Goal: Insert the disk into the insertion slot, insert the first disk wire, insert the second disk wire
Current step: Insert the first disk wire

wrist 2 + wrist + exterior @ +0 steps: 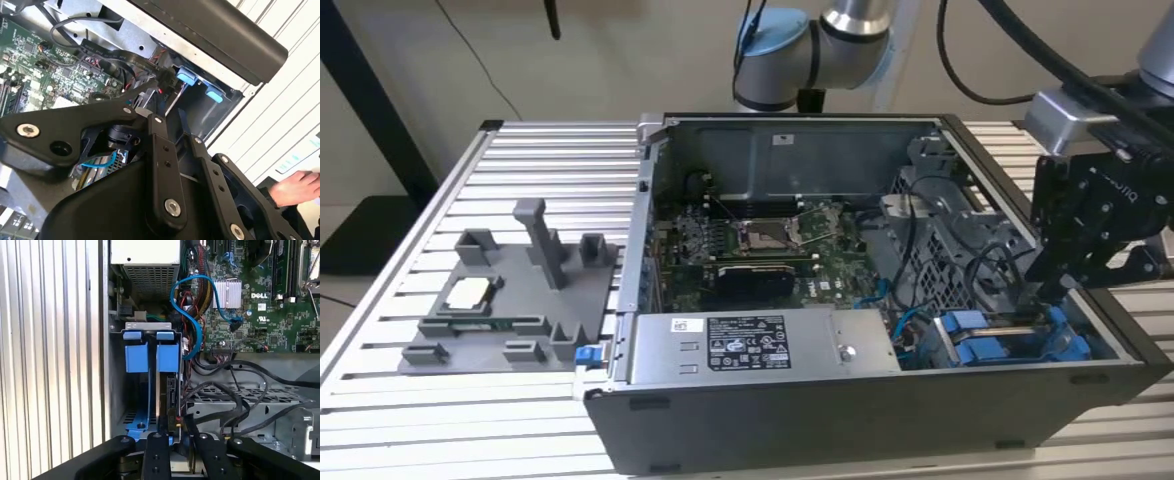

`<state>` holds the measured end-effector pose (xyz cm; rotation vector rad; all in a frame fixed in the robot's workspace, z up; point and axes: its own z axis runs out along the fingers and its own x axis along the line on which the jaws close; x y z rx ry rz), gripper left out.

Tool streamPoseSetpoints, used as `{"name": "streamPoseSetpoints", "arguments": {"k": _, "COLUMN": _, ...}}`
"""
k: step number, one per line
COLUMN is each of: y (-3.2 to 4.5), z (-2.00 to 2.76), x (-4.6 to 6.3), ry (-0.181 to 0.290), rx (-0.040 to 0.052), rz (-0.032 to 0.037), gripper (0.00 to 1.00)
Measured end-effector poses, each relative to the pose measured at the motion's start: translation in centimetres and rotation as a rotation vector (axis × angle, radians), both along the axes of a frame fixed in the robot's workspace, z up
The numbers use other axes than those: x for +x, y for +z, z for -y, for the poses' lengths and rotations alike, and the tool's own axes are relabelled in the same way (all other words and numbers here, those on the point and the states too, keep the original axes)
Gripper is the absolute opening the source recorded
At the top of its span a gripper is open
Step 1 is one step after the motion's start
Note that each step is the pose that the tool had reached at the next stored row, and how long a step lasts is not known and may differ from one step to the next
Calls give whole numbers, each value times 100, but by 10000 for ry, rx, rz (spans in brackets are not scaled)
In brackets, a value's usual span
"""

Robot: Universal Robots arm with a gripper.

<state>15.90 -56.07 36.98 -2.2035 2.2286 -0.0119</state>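
Exterior view: my gripper (1058,292) low in the open metal case (854,435).
First wrist view adds my jaws part open just above the thin, edge-on, blue-framed disk (172,390).

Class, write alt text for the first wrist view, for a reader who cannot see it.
The black gripper hangs over the drive bay of an open computer case, close to the disk, which stands edge-on in its slot beside a second blue carrier. A blue cable loops towards the green circuit board.
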Motion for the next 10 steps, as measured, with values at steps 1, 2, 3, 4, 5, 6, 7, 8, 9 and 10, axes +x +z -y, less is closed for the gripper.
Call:
{"name": "streamPoseSetpoints", "arguments": {"k": 1, "y": 16, "z": -1, "x": -1, "ry": 0, "rx": 25, "rz": -1, "gripper": 27}}
{"name": "streamPoseSetpoints", "arguments": {"k": 2, "y": 25, "z": -1, "x": -1, "ry": -1, "rx": 68, "rz": -1, "gripper": 27}}
{"name": "streamPoseSetpoints", "arguments": {"k": 3, "y": 31, "z": -2, "x": -1, "ry": -1, "rx": 150, "rz": 0, "gripper": 27}}
{"name": "streamPoseSetpoints", "arguments": {"k": 4, "y": 32, "z": -2, "x": -1, "ry": -1, "rx": 276, "rz": 0, "gripper": 27}}
{"name": "streamPoseSetpoints", "arguments": {"k": 5, "y": 32, "z": -2, "x": -2, "ry": -2, "rx": 450, "rz": -1, "gripper": 27}}
{"name": "streamPoseSetpoints", "arguments": {"k": 6, "y": 32, "z": -2, "x": -1, "ry": -2, "rx": 629, "rz": 0, "gripper": 27}}
{"name": "streamPoseSetpoints", "arguments": {"k": 7, "y": 32, "z": -2, "x": 4, "ry": -1, "rx": 806, "rz": 0, "gripper": 27}}
{"name": "streamPoseSetpoints", "arguments": {"k": 8, "y": 32, "z": -2, "x": 9, "ry": -1, "rx": 1003, "rz": 0, "gripper": 27}}
{"name": "streamPoseSetpoints", "arguments": {"k": 9, "y": 33, "z": -2, "x": 15, "ry": -1, "rx": 1141, "rz": -1, "gripper": 27}}
{"name": "streamPoseSetpoints", "arguments": {"k": 10, "y": 34, "z": -2, "x": 30, "ry": -2, "rx": 1190, "rz": -1, "gripper": 27}}
